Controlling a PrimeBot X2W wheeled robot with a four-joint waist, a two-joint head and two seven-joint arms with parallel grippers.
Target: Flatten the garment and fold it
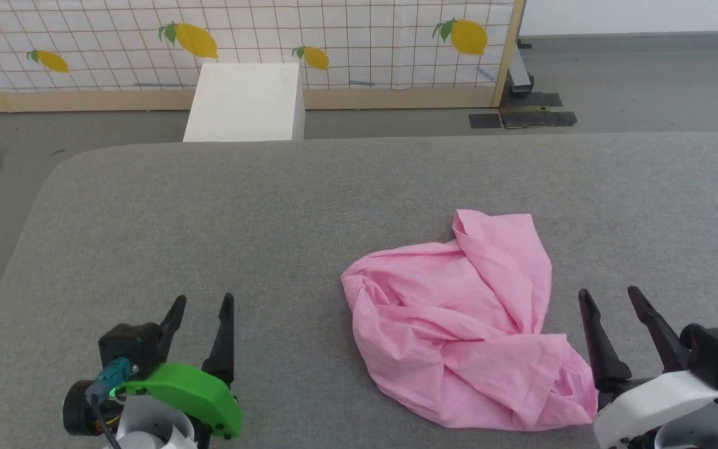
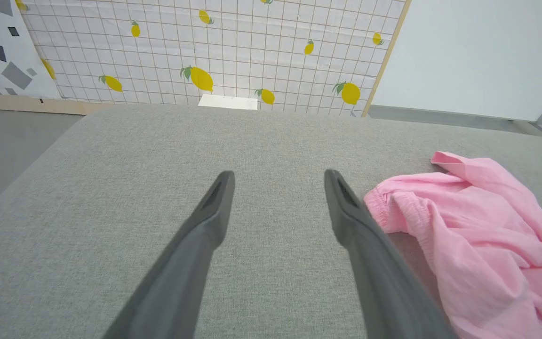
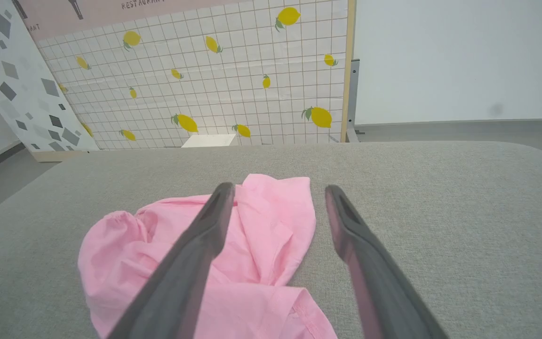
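Pink garment [image 1: 459, 324] crumpled on grey worktop [image 1: 240, 212]

It lies right of centre, just beside the right gripper [image 1: 608, 293]; the left gripper [image 1: 204, 299] stands well apart. Both grippers are spread wide and empty. The left wrist view brings out the gathered band [image 2: 393, 207], facing the robot's left; the right wrist view, a hemmed edge [image 3: 294, 306] nearest. Its long axis runs far to near.

1. Spread wide, empty: right gripper [image 3: 279, 187], left finger across the garment [image 3: 261, 235].
2. Crumpled pink heap on grey cushion [image 3: 440, 212].
3. Behind: lemon-print panel [image 3: 233, 84], white box [image 3: 209, 140].
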